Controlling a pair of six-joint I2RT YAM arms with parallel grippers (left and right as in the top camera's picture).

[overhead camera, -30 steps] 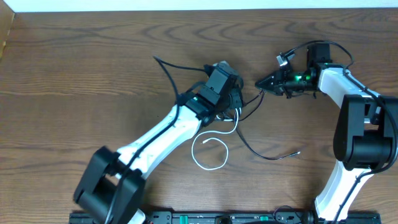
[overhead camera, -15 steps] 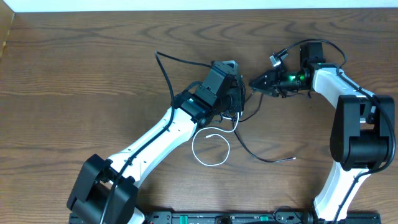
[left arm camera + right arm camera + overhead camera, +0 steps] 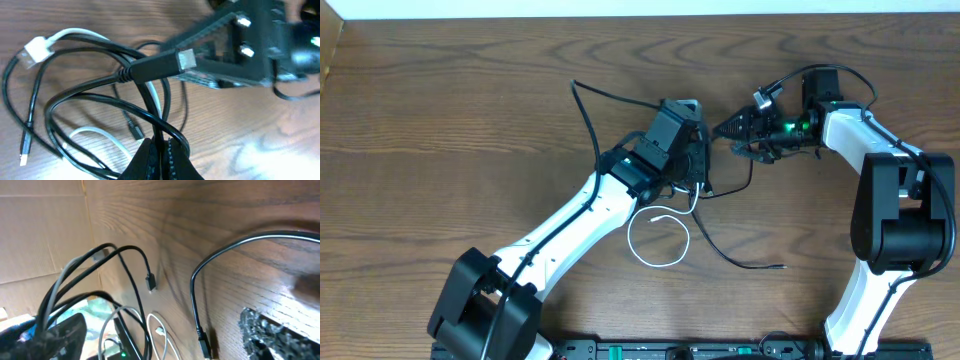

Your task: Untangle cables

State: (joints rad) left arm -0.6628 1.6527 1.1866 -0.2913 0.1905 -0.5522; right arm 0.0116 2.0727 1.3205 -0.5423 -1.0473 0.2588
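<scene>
Jaws left: pinched on black cables [image 3: 150,68], which I see only from the left wrist | jaws right: wide, black plug [image 3: 203,345] beside them, loose on table [image 3: 440,120]

**Table seen from above.** The dark wood-grain table [image 3: 440,150] carries three thin cords. A white cable [image 3: 631,240] lies in an open loop near the front centre. A black cable [image 3: 740,262] trails flat toward the right front and ends in a free plug. A second black cable [image 3: 588,120] reaches toward the back right.
</scene>
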